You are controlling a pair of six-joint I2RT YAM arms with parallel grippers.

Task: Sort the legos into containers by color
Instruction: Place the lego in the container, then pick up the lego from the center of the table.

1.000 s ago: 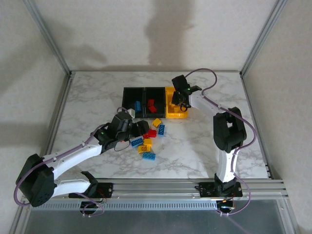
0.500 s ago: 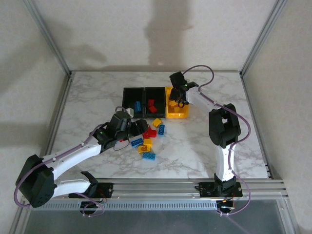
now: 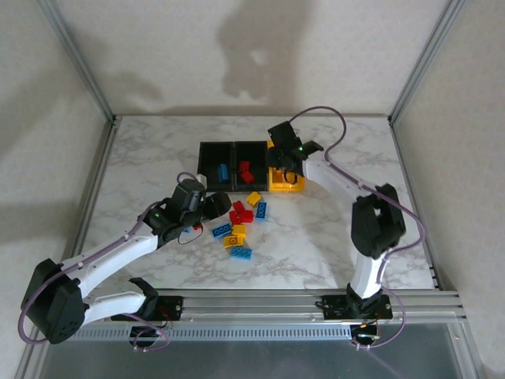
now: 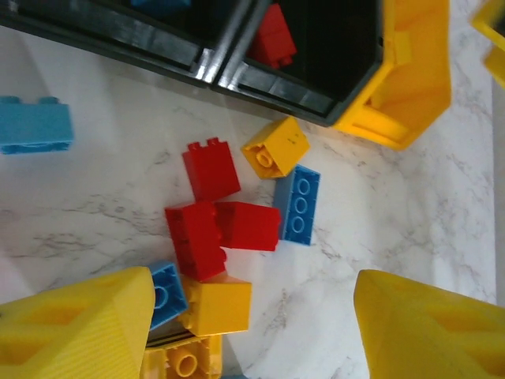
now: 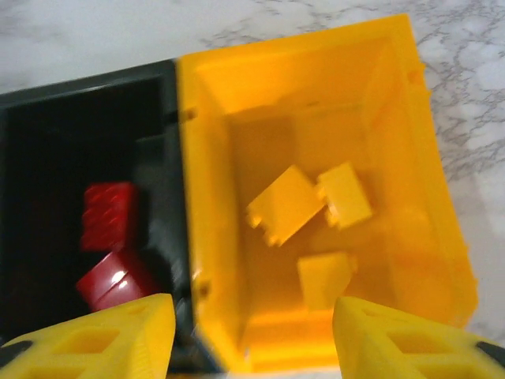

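Your table (image 3: 150, 158) carries the row of three bins (image 3: 234, 144) toward the middle of its far edge. The loose pile of bricks (image 3: 239, 225) lies just on the near side of them, about the table's centre.

Your right pincer (image 5: 252, 304) hangs over the yellow bin (image 5: 207, 237) at the right end of the row, fingers apart with nothing between them. Three yellow bricks (image 5: 286, 204) lie on that bin's floor, and red ones (image 5: 110, 217) show in the black bin (image 5: 162, 197) beside it. That side's drop looks finished to me, so its next move is a trip to the pile for another piece.

Your left pincer (image 4: 252, 276) hovers above the pile, also spread and empty, so the step in hand there is a pick. Below its gap sit three red bricks (image 4: 221, 229) touching each other, with a yellow brick (image 4: 217, 304) touching them and a blue brick (image 4: 298, 204) just beside them. You'd want to come down squarely on one red piece, because its neighbours crowd it and may get dragged along.
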